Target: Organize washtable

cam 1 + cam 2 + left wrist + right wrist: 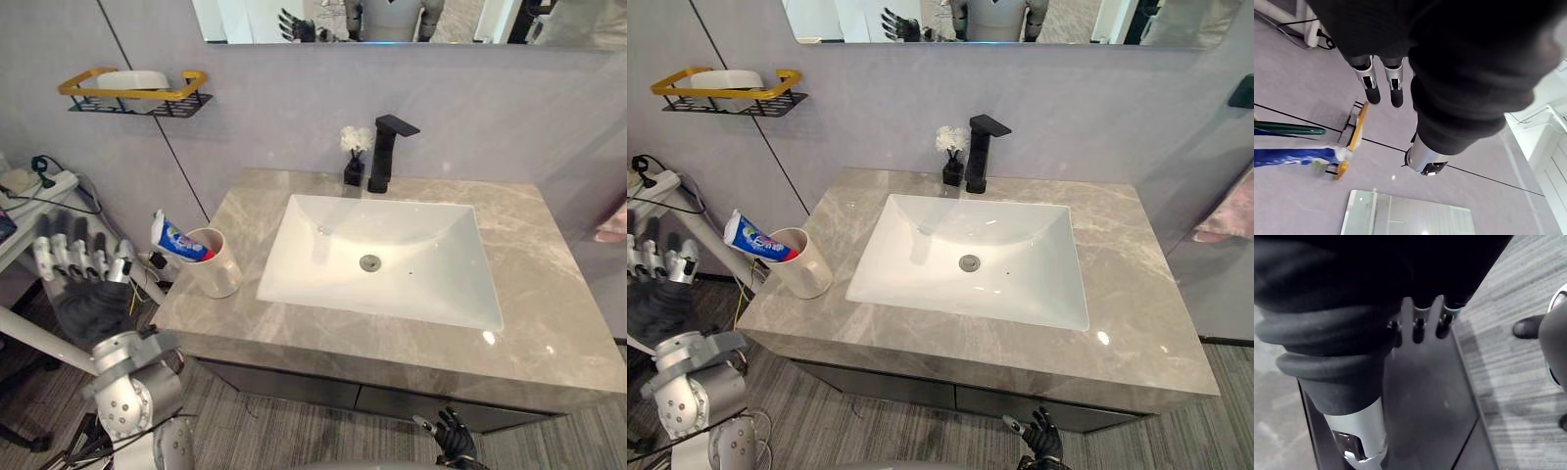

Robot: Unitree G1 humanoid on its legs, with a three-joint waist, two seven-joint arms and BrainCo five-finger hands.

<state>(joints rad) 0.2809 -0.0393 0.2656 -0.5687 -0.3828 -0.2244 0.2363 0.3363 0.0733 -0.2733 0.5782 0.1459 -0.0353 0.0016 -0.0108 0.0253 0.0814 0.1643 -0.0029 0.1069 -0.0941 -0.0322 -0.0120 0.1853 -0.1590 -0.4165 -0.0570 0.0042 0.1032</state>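
A cream cup (pixel 216 262) stands at the left edge of the grey marble counter (pixel 549 323), with a blue and white toothpaste tube (pixel 179 241) leaning out of it to the left. My left hand (pixel 83 279) is raised left of the counter and apart from the cup, fingers straight up and holding nothing. Past its fingers (pixel 1371 83) the left wrist view shows the tube (pixel 1293 152) and a green stick (pixel 1288 129) beside it. My right hand (pixel 453 436) hangs low in front of the dark cabinet, fingers (pixel 1418 330) relaxed and empty.
A white sink basin (pixel 382 257) fills the counter's middle, with a black faucet (pixel 385 152) and a small black vase of white flowers (pixel 355 157) behind it. A yellow-railed wall shelf (pixel 132 90) holds a white dish. A white side table (pixel 39 191) with a power strip stands at the left.
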